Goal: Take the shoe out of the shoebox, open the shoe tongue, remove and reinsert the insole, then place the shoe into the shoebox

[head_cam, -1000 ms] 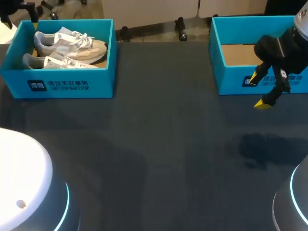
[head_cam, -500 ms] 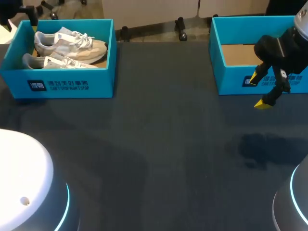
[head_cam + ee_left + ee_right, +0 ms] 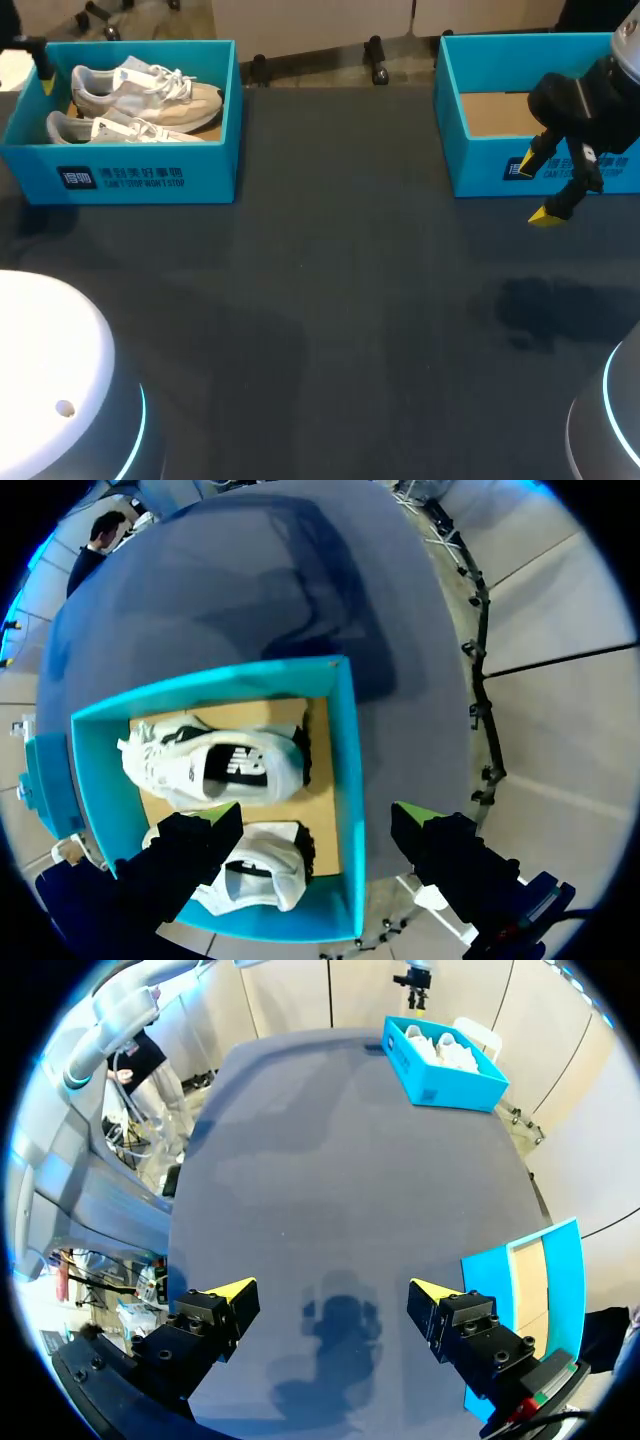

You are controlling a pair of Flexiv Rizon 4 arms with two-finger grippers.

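A teal shoebox (image 3: 150, 175) stands at the table's far left with two white and beige sneakers in it, one (image 3: 150, 95) behind the other (image 3: 120, 130). My left gripper (image 3: 315, 815) hangs open high above the box's (image 3: 345, 780) end wall. Below it lie one sneaker (image 3: 215, 765) and a second one (image 3: 255, 865), side by side on the cardboard floor. In the head view only its dark end (image 3: 42, 68) shows at the box's far left corner. My right gripper (image 3: 540, 190) hovers open over bare table in front of a second teal box (image 3: 480, 165).
The second teal box (image 3: 535, 1280) at the far right holds nothing but its cardboard floor. The dark table top (image 3: 330, 320) stretches between the two boxes. White arm bases (image 3: 50, 380) sit at the near corners.
My left gripper has shifted left and toward me, away from the shoebox's far left corner. The right arm and both shoes have not moved.
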